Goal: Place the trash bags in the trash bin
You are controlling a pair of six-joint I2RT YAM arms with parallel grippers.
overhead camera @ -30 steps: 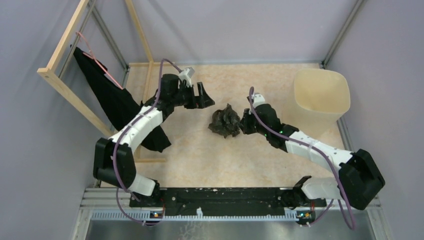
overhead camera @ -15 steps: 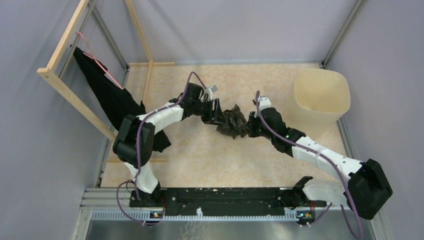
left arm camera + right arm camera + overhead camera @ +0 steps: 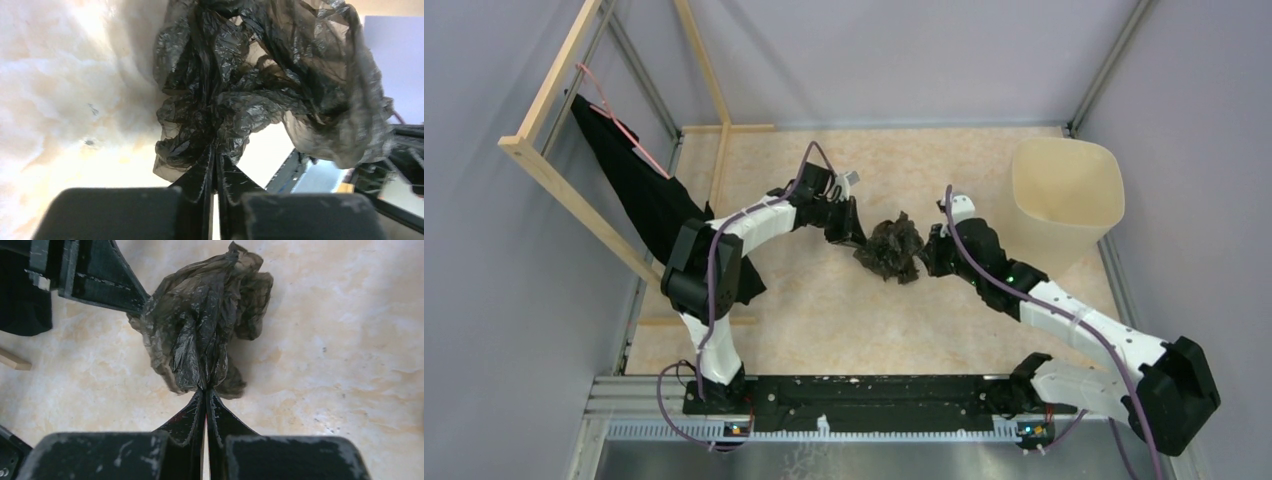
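Tabletop [image 3: 824,310]: mottled beige surface; I see it carrying the whole scene.
Trash bin [image 3: 1056,240]: cream, upright at the far right, well apart from the bag.
Trash bag [image 3: 892,248]: crumpled dark see-through film mid-tabletop, between my two arms.
Left jaws: pinched closed on the bag's left side.
Right jaws: pinched closed on its right side.

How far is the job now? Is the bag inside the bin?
Done: left end effector and right end effector are shut on the trash bag. In hand: the crumpled bag held between them. Left: moving it into the trash bin, which stands apart, far right.
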